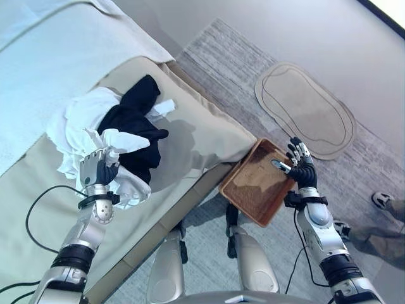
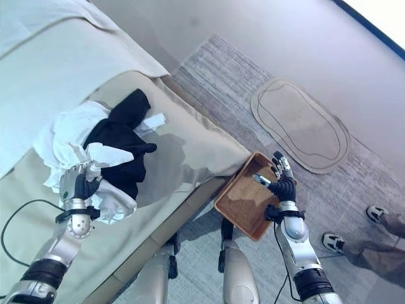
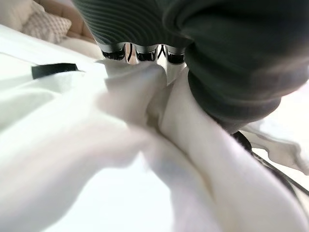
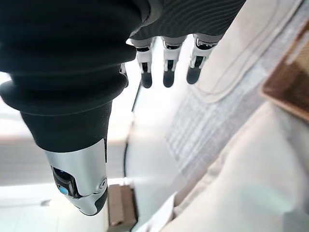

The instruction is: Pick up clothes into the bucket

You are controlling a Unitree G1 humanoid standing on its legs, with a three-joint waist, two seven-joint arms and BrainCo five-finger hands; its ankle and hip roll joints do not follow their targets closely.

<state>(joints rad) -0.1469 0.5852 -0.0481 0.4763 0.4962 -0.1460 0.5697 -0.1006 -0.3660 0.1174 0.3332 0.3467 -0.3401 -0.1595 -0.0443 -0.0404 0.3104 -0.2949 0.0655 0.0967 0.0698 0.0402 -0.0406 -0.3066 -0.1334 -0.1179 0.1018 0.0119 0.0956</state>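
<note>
White garment (image 1: 82, 123) bunched with a black garment (image 1: 133, 120) on a pale beige bed cushion (image 1: 196, 136), beside a light blue-white sheet (image 1: 57, 57). Brown woven basket (image 1: 256, 183) on a grey, finely striped rug (image 1: 221, 60), next to a tan oval mat (image 1: 307, 107) edged with a darker outline; plain grey floor (image 1: 304, 31) beyond. Left hand (image 1: 95, 168) and right hand (image 1: 297, 161) silver with dark tips, each wrist under a dark ribbed cover.
</note>
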